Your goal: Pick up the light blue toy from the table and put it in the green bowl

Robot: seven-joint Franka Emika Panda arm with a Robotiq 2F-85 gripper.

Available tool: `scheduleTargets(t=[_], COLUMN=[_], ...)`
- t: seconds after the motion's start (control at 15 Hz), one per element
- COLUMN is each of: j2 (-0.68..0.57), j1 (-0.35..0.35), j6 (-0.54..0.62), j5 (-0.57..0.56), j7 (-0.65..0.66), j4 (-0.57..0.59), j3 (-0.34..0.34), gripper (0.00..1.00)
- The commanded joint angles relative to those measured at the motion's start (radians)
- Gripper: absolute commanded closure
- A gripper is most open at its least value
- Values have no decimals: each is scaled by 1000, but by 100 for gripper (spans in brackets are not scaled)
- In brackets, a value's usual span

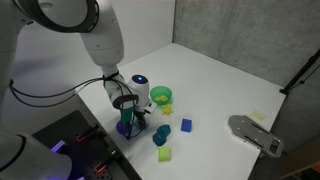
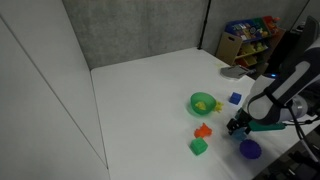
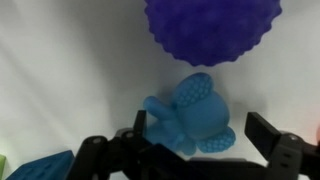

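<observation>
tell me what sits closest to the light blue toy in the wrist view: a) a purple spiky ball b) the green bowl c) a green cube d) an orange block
A: in the wrist view the purple spiky ball fills the top edge, just above the light blue toy; no bowl or orange block shows there.

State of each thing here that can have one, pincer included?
pincer: open, fingers either side of the light blue toy.
light blue toy: on the table, not gripped.
green bowl: upright, toy not in it.
purple ball: on the table near the toy.
</observation>
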State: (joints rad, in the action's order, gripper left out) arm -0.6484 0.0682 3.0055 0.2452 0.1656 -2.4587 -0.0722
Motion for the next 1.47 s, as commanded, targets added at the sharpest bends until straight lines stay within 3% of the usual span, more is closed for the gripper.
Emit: scheduleTargets(t=[0.0,0.2,0.33,0.6,1.13,1.4], j2=[-18,-28,-29,-19,171,260], j1=[-1,2,-1,-22,22,10], j6=[18,41,72,129,54,-14], j5=[-3,-8,-16,-35,-59,-52], j7=[2,-8,-17,-23,-40,-56], j4=[-5,-4,-7,-14,-42,8], j3=[0,-7,-9,-7,-64,-80], gripper=[0,0,25,55,69,69])
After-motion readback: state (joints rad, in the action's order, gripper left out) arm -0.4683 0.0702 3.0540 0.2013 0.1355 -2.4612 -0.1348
